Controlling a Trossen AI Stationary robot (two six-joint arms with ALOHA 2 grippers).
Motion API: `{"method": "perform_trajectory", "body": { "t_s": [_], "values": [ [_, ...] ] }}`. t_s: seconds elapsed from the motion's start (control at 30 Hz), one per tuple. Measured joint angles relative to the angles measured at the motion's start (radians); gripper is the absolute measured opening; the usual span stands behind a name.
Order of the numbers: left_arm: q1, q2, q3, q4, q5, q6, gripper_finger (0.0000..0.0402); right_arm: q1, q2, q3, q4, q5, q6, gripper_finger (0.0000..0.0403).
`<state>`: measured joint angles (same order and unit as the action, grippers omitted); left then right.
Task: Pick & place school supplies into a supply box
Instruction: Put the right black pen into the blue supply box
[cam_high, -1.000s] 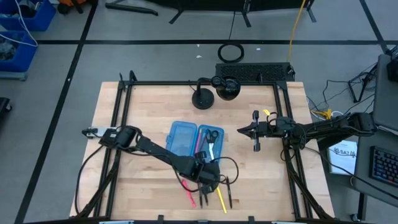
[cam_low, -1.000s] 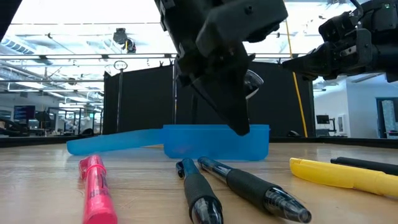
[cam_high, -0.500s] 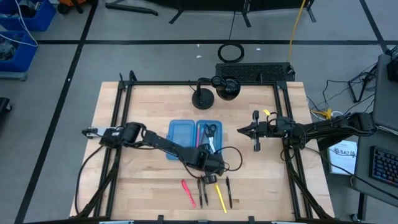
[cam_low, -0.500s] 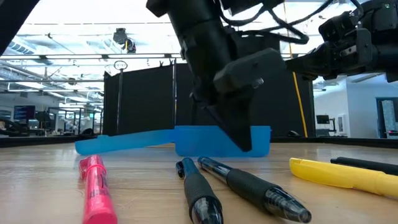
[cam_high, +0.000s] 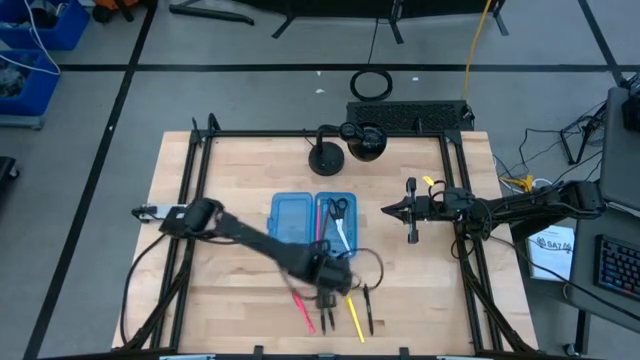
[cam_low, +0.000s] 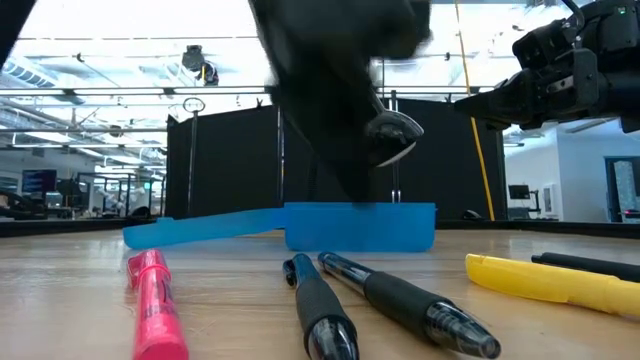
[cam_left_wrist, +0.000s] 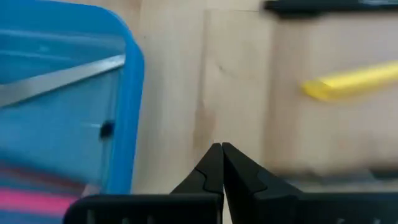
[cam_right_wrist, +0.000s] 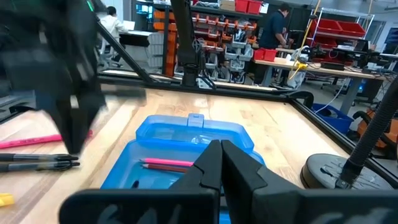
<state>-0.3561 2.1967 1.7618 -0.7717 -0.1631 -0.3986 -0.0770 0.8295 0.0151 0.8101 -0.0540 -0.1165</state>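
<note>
The left claw (cam_left_wrist: 221, 149), pinched shut and empty, hovers at 6 o'clock of the supply box (cam_high: 313, 220) above loose pens (cam_high: 326, 303) (light, stiff, slippery, best pinched mid-barrel), while the right claw (cam_high: 388, 210), also shut, waits at 3 o'clock.

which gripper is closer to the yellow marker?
Left. The left gripper hovers right beside the yellow marker; the right gripper waits beyond the blue case.

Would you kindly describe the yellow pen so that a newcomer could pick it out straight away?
Start at the open blue supply box in the middle of the wooden table. Between it and the table's near edge lies a loose row of pens; the yellow pen sits between two dark ones, the only yellow one, with the pink pen further left.
</note>
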Motion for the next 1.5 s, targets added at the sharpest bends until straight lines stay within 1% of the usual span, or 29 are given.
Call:
{"method": "perform_trajectory", "body": {
  "t_s": [0.07,0.17,0.23,0.3,0.37,0.4,0.53,0.63,0.73,0.77,0.83,0.93,1.03,1.1,1.2,1.27,1.33,1.43,1.5],
  "values": [
    [-0.051,-0.051,-0.005,-0.013,-0.081,0.04,0.0003,0.0,0.0,0.0,0.001,0.0,0.0,0.0],
    [-0.127,-0.158,-0.043,0.064,-0.178,0.127,0.0004,0.0,0.0,0.0,0.002,-0.001,0.008,0.0],
    [-0.16,-0.253,-0.099,0.141,-0.229,0.167,0.0002,0.0,0.0,0.0,0.002,-0.002,0.023,0.0],
    [-0.171,-0.354,-0.191,0.223,-0.291,0.214,0.0003,0.0,0.0,0.0,0.01,-0.003,0.038,0.0],
    [-0.17,-0.459,-0.322,0.348,-0.329,0.272,0.0004,0.0,0.0,0.0,0.008,-0.003,0.053,0.0],
    [-0.166,-0.515,-0.4,0.428,-0.327,0.311,0.0003,0.0,0.0,0.0,0.008,-0.003,0.053,0.0],
    [-0.126,-0.742,-0.754,0.844,-0.247,0.441,0.0003,0.0,0.0,0.0,0.009,-0.003,0.05,0.0],
    [-0.079,-0.871,-0.996,1.066,-0.233,0.431,0.0002,0.0,0.0,0.0,-0.002,-0.003,0.047,0.0],
    [-0.034,-0.989,-1.17,1.175,-0.224,0.339,0.0004,0.0,0.002,0.0,-0.02,-0.006,0.055,0.0],
    [-0.021,-1.027,-1.208,1.191,-0.2,0.327,0.0003,0.0,0.003,0.0,-0.021,-0.006,0.056,0.0],
    [-0.015,-1.098,-1.269,1.196,-0.157,0.349,0.0002,0.0,0.002,0.0,-0.012,-0.007,0.055,0.0],
    [-0.041,-1.201,-1.339,1.187,-0.139,0.421,0.0002,0.0,0.002,0.0,-0.014,-0.003,0.051,0.0],
    [-0.066,-1.304,-1.393,1.192,-0.21,0.433,0.0002,0.0,0.002,0.0,0.0,0.009,0.05,0.0],
    [-0.072,-1.357,-1.427,1.178,-0.26,0.418,0.0003,0.0,0.002,0.0,0.033,0.036,0.062,0.0],
    [-0.094,-1.446,-1.45,1.089,-0.304,0.416,0.0002,0.0,0.002,0.0,0.094,0.082,0.154,0.0],
    [-0.12,-1.499,-1.477,1.063,-0.356,0.424,0.0002,0.0,0.001,0.0,0.134,0.079,0.195,0.0],
    [-0.132,-1.533,-1.507,1.071,-0.409,0.423,0.0004,0.0,0.001,0.0,0.147,0.054,0.224,0.0],
    [-0.13,-1.564,-1.541,1.091,-0.431,0.396,0.0004,0.0,0.001,0.0,0.14,0.03,0.229,0.0],
    [-0.128,-1.57,-1.558,1.092,-0.471,0.357,0.0002,0.0,0.001,0.0,0.128,0.027,0.24,0.0]
  ]
}}
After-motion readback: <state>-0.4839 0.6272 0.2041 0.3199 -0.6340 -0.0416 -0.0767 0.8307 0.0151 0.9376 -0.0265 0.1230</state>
